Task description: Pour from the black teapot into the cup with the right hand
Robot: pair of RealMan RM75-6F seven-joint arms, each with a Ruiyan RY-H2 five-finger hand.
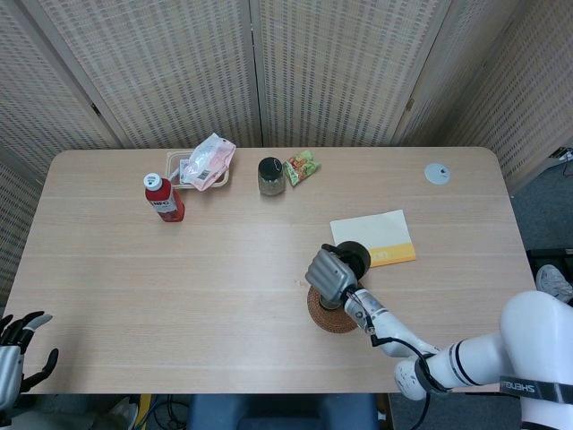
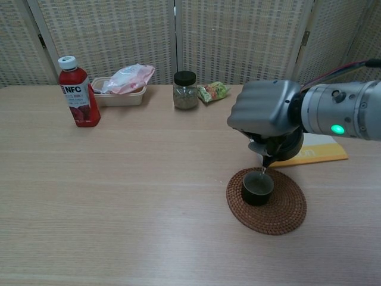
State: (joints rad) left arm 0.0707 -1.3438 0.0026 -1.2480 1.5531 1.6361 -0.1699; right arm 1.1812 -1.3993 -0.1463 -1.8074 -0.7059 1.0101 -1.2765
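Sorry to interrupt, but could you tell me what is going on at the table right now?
The right hand holds the black teapot tipped over the cup, which sits on a round woven coaster. The spout is just above the cup's rim, so pouring seems to be under way. The left hand hangs off the near left table edge, holding nothing. A red juice bottle, a jar and snack packets stand untouched at the back.
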